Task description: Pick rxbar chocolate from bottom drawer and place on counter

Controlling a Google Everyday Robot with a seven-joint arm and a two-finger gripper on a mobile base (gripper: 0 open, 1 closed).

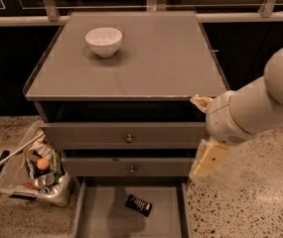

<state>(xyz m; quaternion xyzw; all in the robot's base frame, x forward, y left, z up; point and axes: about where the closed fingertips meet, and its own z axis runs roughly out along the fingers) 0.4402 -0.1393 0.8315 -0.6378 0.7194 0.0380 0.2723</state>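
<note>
The gripper (195,137) hangs in front of the cabinet's right front corner, off the end of a thick white arm (260,108) that comes in from the right. Its two cream jaws stand wide apart and have hold of nothing. The upper jaw sits at the chipped front edge of the tabletop (156,63), right at the corner. The lower jaw points down past the right ends of the two knobbed drawers.

The rxbar chocolate (138,205) lies below the lower jaw and off to its left as seen here, apart from it, with the drawer's right wall between them. It is a small black bar with light lettering. It rests flat on the grey floor of the bottom drawer (99,214), turned at a slant to the drawer's sides, a little right of the floor's middle. The bottom drawer is pulled out, and it sits lower than both jaws.

Level with the gap between the jaws, to their left, is the upper knobbed drawer (129,138). The second knobbed drawer (132,169) is level with the lower jaw. A dark gap shows between the upper drawer and the tabletop.

Above and well to the left of the upper jaw, a white bowl (104,41) stands upright on the left part of the tabletop. Far to the left of the lower jaw, a clear bin (56,195) of mixed rubbish sits on the speckled floor (240,207) beside the cabinet.
</note>
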